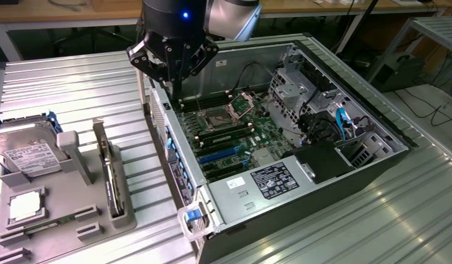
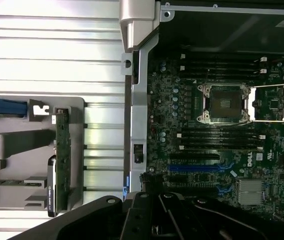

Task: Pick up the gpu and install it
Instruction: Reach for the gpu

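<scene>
The gpu [image 1: 112, 177] stands on its edge in a slot of the grey holder [image 1: 64, 212] at the exterior view's left, beside the open computer case. In the wrist view the gpu [image 2: 62, 152] shows edge-on as a thin green strip with its silvery bracket [image 2: 51, 186] at one end. My gripper [image 1: 174, 88] hangs over the case's rear wall, above the motherboard [image 1: 226, 135], well apart from the gpu. Its fingers meet in a point, shut, with nothing between them. The blue expansion slots [image 2: 194, 167] on the board lie bare.
A silver hard drive [image 1: 23, 151] with a white label stands in the same holder, and a processor [image 1: 25, 206] lies flat near its front. The case's drive cage [image 1: 299, 88], cables [image 1: 343, 124] and power supply [image 1: 266, 184] crowd the exterior view's right. Ribbed metal tabletop [image 1: 79, 88] surrounds everything.
</scene>
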`<state>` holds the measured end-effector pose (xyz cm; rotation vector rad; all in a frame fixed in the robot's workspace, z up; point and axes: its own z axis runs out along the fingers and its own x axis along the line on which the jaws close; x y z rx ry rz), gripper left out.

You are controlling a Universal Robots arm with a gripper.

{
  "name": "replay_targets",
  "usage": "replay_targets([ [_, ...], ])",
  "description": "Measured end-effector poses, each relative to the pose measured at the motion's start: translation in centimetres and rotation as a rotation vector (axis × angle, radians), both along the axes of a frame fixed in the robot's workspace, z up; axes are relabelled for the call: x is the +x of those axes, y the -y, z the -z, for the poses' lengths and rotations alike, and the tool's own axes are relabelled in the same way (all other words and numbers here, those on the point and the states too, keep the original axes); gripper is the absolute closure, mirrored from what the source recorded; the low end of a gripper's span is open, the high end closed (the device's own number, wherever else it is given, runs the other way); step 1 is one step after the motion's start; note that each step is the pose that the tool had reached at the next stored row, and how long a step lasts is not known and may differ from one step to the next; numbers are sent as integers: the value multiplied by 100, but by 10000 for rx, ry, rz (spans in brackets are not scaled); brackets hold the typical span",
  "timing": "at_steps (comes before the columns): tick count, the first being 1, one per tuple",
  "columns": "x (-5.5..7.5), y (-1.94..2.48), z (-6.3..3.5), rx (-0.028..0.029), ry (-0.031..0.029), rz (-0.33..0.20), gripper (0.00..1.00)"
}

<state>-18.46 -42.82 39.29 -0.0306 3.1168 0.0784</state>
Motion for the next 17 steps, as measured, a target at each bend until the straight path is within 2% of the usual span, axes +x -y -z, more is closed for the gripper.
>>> replay_targets([
  [16, -123, 54, 0, -1, -1, 0, 89],
  [17, -176, 88, 0, 0, -1, 0, 89],
])
